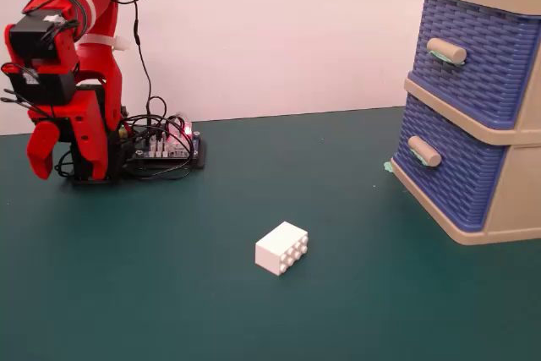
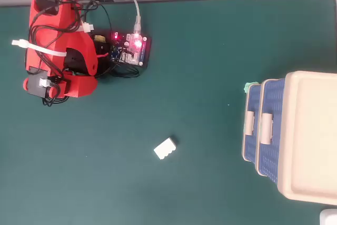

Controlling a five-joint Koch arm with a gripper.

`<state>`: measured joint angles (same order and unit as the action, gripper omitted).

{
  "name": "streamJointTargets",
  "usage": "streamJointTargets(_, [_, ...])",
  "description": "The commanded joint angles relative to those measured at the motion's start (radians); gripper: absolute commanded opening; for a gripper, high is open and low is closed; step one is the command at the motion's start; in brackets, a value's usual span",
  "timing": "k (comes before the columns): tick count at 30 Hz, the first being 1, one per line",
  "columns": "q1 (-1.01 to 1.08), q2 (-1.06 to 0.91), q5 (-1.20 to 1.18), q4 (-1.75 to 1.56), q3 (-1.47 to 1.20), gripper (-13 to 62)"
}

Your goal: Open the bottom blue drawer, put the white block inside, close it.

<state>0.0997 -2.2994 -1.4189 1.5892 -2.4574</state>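
The white block [image 1: 281,248] lies on the green table mat, studs facing sideways; it also shows in the overhead view [image 2: 165,148]. The bottom blue drawer [image 1: 456,171] is shut in the beige frame at the right, its beige handle [image 1: 424,151] sticking out. In the overhead view its front [image 2: 253,104] shows left of the upper drawer. My red gripper [image 1: 42,158] hangs down from the folded arm at the far left, far from the block and the drawer. Its jaws are partly open. In the overhead view the arm hides it.
The identical upper drawer [image 1: 482,52] is shut above the bottom one. A lit circuit board [image 1: 165,145] with cables lies beside the arm's base [image 2: 131,48]. A small mint-green piece [image 1: 389,166] lies at the cabinet's far left corner. A white wall stands behind.
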Motion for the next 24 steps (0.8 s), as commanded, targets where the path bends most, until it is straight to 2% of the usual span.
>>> streamJointTargets(1, [0.028, -0.052, 0.035, 0.06, -0.025, 34.0])
streamJointTargets(13, [0.028, -0.052, 0.032, 0.063, -0.017, 34.0])
streamJointTargets(19, [0.003, -0.054, -0.038, 0.072, 0.209, 33.4])
streamJointTargets(21, [-0.081, -0.055, -0.14, 0.077, 0.328, 33.3])
streamJointTargets(24, [-0.313, -0.049, -0.368, 0.075, 0.518, 33.4])
